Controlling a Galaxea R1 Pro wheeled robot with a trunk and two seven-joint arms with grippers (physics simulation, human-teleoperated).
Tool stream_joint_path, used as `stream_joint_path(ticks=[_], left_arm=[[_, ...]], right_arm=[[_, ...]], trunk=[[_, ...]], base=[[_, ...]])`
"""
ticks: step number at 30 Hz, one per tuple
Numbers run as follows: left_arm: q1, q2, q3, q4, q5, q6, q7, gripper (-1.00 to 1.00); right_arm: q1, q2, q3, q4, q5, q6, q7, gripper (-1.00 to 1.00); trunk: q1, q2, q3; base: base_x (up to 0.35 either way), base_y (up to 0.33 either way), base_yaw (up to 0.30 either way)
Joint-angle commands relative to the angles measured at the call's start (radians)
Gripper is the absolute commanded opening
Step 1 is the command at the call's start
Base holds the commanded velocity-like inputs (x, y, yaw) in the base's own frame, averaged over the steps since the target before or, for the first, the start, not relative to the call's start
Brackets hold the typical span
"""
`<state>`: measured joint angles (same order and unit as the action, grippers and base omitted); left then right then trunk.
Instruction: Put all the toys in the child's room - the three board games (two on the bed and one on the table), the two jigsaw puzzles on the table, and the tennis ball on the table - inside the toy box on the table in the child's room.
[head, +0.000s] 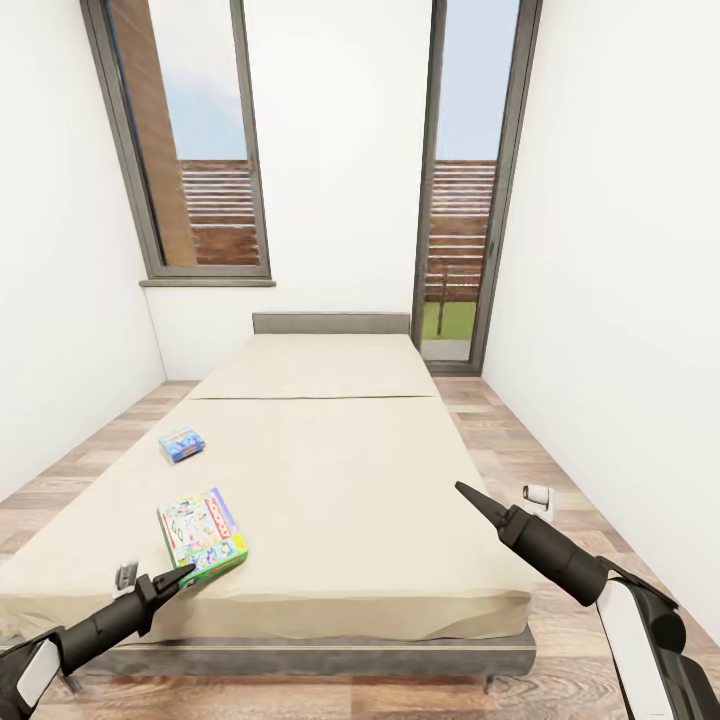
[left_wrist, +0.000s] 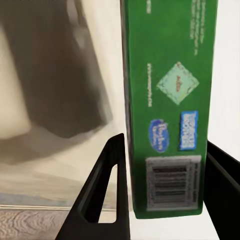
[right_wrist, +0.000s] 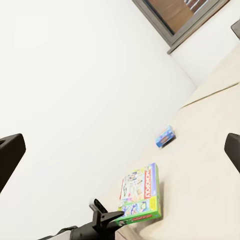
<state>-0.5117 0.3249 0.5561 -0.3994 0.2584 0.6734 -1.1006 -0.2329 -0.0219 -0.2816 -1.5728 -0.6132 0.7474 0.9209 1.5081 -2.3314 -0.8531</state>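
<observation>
Left gripper (head: 183, 574): held low over the near left corner of the bed (head: 340, 470), its dark arm reaching in from the lower left. In the left wrist view the two black fingers (left_wrist: 102, 195) are seen standing apart on either side of the green edge of the white-green board game (head: 202, 534). The box's edge is printed with a barcode, a blue logo and a pale diamond mark.

Right gripper (head: 468, 493): raised above the bed's right edge, tapering to a dark point in the head view. Only the two dark fingertips at the margins of the right wrist view are seen, set wide apart.

White-green board game: held in the left gripper just above the beige cover near the foot of the bed, at the left; top face printed with cartoon figures, side band green.

Small blue board game (head: 182, 444): laid flat further up the bed on the same side, well apart from the first; print too small to be read.

Bed: beige cover, dark grey frame, low headboard against the white wall between two tall dark-framed windows (head: 190, 150). Wood-plank floor (head: 520, 440) is seen on both sides.
</observation>
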Motion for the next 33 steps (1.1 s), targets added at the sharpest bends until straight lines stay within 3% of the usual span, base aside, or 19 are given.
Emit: stream_joint_path(ticks=[1, 9, 33], left_arm=[[-0.001, 0.0, 0.002, 0.001, 0.0, 0.005, -0.003, -1.0], [-0.001, 0.0, 0.002, 0.001, 0.001, 0.005, -0.007, -1.0], [-0.001, 0.006, 0.001, -0.027, -0.001, 0.015, -0.009, -1.0]], right_arm=[[-0.001, 0.0, -0.001, 0.0, -0.003, 0.006, 0.001, 1.0], [-0.001, 0.002, -0.001, 0.0, -0.003, 0.006, 0.002, 1.0], [-0.002, 0.006, 0.01, 0.005, 0.0, 0.004, -0.044, 1.0]], trunk=[[0.0, 0.0, -0.001], [0.0, 0.0, -0.001], [-0.092, 0.168, 0.074]], base=[[0.0, 0.0, 0.0], [0.0, 0.0, 0.0], [0.0, 0.0, 0.0]])
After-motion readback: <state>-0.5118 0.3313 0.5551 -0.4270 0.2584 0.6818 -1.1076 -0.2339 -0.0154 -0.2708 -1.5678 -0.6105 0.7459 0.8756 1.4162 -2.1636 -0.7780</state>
